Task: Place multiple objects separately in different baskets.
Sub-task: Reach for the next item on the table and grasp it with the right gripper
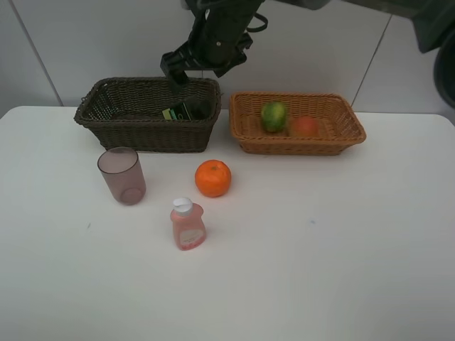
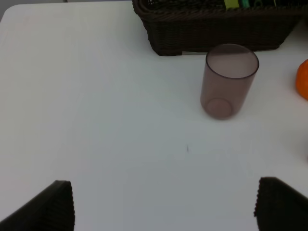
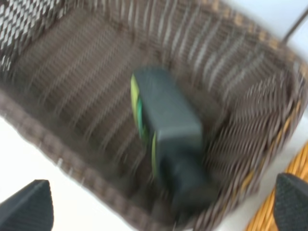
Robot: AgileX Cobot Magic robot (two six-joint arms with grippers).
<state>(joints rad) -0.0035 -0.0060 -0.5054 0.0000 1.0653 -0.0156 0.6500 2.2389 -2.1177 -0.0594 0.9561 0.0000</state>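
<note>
Sorting half done. The right gripper (image 1: pixel 186 67), jaws apart and empty, hangs over the dark basket (image 1: pixel 146 135), where the green bottle (image 3: pixel 166 125) lies. The green fruit (image 1: pixel 274 116) and red fruit (image 1: pixel 306 126) sit in the tan basket (image 1: pixel 298 147). Unsorted on the table (image 1: pixel 355 249) are the orange (image 1: pixel 213 177), cup (image 1: pixel 122 175) and pink bottle (image 1: pixel 188 224). The left gripper (image 2: pixel 163 207) is wide open and empty.

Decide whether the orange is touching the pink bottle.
Apart. The exterior high view shows a strip of bare white table between the orange and the pink bottle.
</note>
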